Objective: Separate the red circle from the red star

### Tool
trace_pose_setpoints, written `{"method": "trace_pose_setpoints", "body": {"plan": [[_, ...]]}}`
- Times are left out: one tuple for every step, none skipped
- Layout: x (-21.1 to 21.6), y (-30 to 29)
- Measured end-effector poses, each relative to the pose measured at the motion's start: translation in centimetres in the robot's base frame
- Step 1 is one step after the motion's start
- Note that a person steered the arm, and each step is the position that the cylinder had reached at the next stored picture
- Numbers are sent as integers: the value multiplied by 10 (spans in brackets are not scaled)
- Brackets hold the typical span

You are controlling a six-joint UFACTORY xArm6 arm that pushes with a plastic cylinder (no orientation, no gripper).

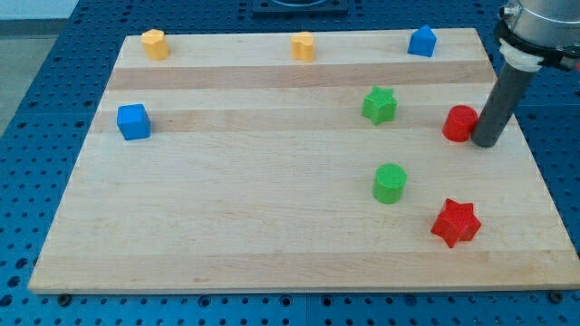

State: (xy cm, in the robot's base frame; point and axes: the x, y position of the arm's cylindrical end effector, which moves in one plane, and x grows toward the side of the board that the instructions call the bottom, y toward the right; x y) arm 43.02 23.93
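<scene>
Counter point(272, 235): you have a pale wooden board on a blue perforated base; eight blocks stand on it.
Red circle point(460, 123): you find it near the view's right edge, about mid-height, upright.
Red star point(455, 223): it lies well apart from the red circle, lower down toward the view's bottom right.
My tip point(484, 143): the dark rod comes down from the view's top right; its end sits just beside the red circle on that block's right side, touching it or very nearly so, you cannot tell which.
Gripper: your arm carries none, only the rod, so nothing is clamped or parted.
Green star point(380, 105): it stands to the left of the red circle, slightly higher.
Green circle point(390, 183): it stands below the green star, left of the red star.
Blue cube point(133, 121): it sits near the view's left edge.
Blue house-shaped block point(421, 41): top right of the board.
Yellow blocks: one at top left point(155, 43), one at top centre point(303, 46); their shapes are unclear.
</scene>
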Motion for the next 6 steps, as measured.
{"method": "trace_pose_setpoints", "body": {"plan": [[-4,0],[-4,0],[-4,-6],[-1,-20],[13,-33],[33,-42]]}}
